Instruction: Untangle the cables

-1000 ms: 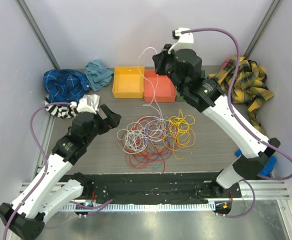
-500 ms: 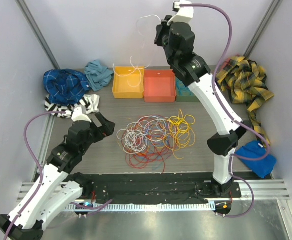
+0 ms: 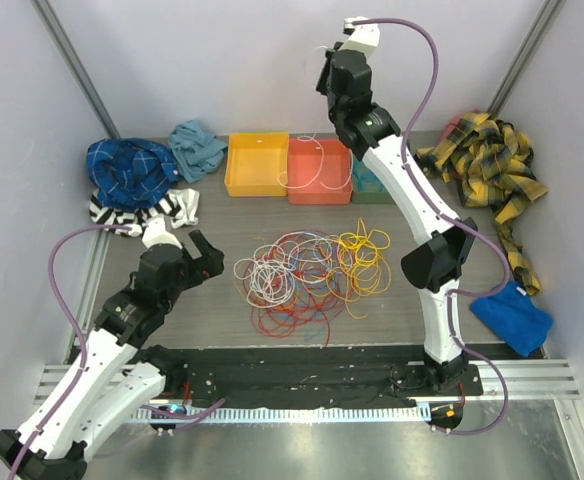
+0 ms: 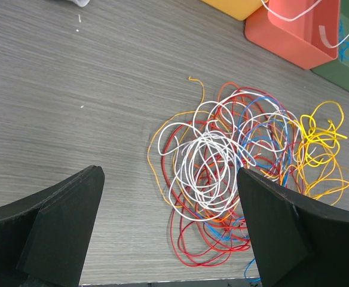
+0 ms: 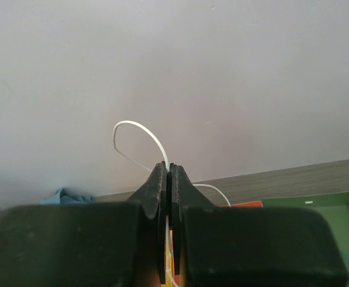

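you're looking at a matt wood-grain table (image 4: 73, 89), smooth plastic bins (image 3: 256, 187), plastic-sheathed cables (image 3: 292, 275) and soft woven cloths (image 3: 127, 170).

The top external camera is looking down from above and behind the arm bases, taking in the whole table (image 3: 392, 310) from afar. The left wrist camera is looking down and forward from low over the table, its left fingers (image 4: 61, 221) filling the lower corners. The cables (image 4: 234, 155) at its centre and the red bin (image 4: 294, 42) at upper right are also appearing in the top view. The right wrist camera, raised high, is facing the back wall (image 5: 222, 72) past its right fingers (image 5: 156, 191) at lower centre.
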{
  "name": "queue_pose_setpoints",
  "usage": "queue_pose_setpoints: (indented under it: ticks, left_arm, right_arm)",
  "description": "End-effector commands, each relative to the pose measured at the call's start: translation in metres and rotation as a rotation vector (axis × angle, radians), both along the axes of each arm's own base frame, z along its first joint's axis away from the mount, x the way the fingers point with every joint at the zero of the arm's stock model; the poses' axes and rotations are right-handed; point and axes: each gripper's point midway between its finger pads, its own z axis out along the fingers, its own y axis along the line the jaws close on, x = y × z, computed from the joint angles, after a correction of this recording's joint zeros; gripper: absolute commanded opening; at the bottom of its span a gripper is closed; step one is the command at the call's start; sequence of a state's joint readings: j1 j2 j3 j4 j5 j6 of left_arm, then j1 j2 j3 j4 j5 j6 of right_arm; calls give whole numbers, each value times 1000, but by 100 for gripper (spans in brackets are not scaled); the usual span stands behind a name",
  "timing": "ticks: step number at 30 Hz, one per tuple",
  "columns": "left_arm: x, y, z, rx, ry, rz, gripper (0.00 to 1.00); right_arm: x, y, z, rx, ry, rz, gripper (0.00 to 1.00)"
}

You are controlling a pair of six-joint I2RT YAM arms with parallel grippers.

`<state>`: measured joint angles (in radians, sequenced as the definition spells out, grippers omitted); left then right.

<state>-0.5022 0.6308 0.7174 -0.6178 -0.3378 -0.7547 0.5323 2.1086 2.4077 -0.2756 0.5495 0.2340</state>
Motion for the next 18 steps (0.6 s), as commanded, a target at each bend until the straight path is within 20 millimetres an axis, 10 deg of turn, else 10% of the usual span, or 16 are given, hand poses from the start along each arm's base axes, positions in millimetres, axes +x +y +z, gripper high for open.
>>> queue_pose_setpoints:
  ticks: [1,12,14,18]
  left_arm:
    - [5,-2,-1,-6,-15,9,100]
    - [8,-3,-6,0,9,14,100]
    - [7,-4,-6,-5,10,13,100]
    - [7,-4,-6,-9,14,13,100]
  right_arm:
    - [8,-9,11,49,-55,-6,1]
    - [51,-17,-117,2,161,-18,6]
    - [53,-18,-131,-13,191,-27,59]
    - [46,-27,-126,2,190,-61,92]
